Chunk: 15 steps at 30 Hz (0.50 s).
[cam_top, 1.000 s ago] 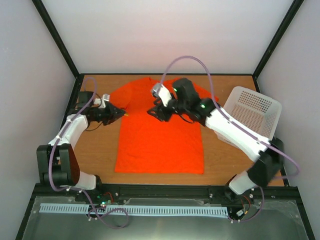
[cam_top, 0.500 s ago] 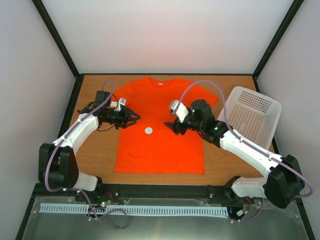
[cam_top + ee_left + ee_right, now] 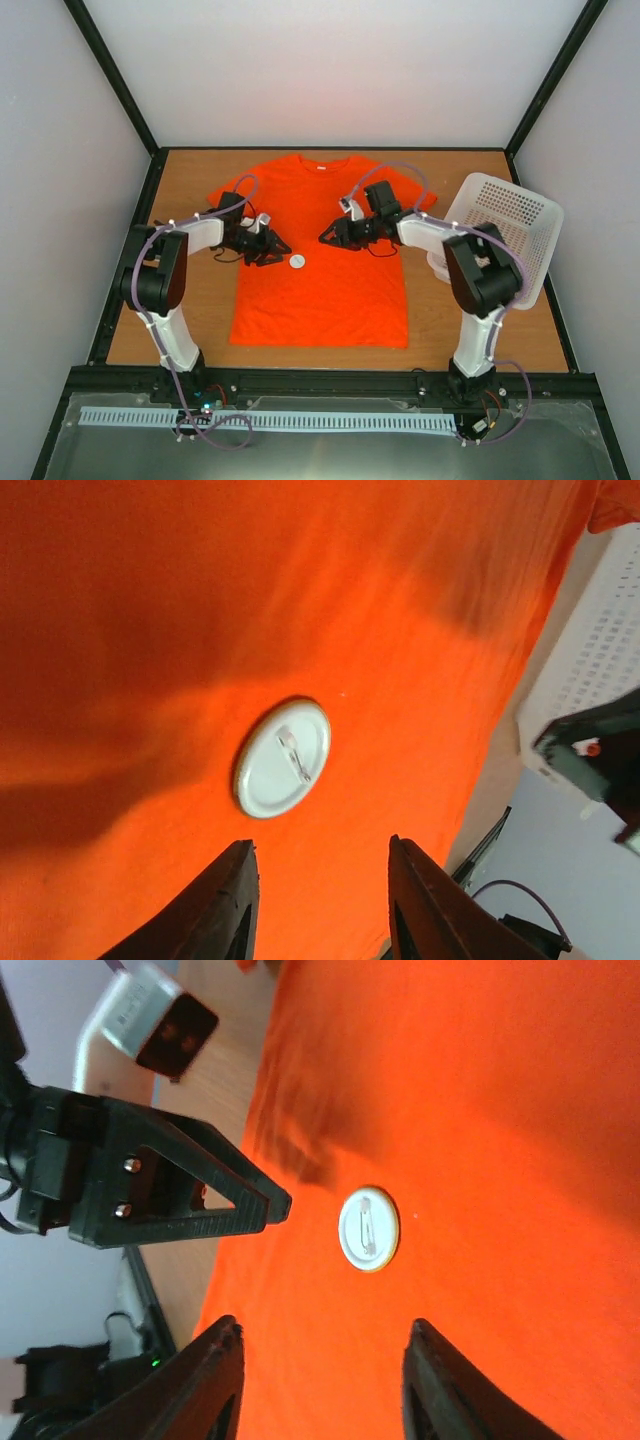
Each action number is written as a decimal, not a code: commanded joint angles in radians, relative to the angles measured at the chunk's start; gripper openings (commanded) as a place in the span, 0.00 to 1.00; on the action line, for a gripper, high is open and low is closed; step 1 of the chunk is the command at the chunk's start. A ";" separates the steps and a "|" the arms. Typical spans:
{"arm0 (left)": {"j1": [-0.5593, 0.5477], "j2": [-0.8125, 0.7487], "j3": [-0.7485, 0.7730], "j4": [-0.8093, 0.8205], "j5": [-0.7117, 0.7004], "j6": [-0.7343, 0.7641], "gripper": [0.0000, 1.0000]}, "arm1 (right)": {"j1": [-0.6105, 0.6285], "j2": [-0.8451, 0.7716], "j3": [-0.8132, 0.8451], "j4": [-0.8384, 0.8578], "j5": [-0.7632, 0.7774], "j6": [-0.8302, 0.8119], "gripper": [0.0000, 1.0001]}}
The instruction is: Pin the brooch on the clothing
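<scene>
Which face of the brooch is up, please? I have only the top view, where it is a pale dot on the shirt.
Observer: The plain white back is up. The left wrist view shows the brooch with its pin on top.
Operator: Is either gripper holding it?
Observer: No. The left gripper is open, and the brooch lies on the shirt just ahead of it.
Operator: And the right one?
Observer: The right gripper is open and empty too, with the brooch lying ahead of its gap.
</scene>
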 commanded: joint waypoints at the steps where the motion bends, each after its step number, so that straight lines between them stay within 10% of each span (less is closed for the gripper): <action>1: -0.008 0.039 0.048 0.073 -0.002 0.015 0.37 | 0.037 0.152 0.143 -0.059 -0.162 0.118 0.39; 15: -0.008 0.170 0.061 0.083 0.024 0.037 0.35 | 0.087 0.367 0.251 -0.114 -0.132 0.112 0.27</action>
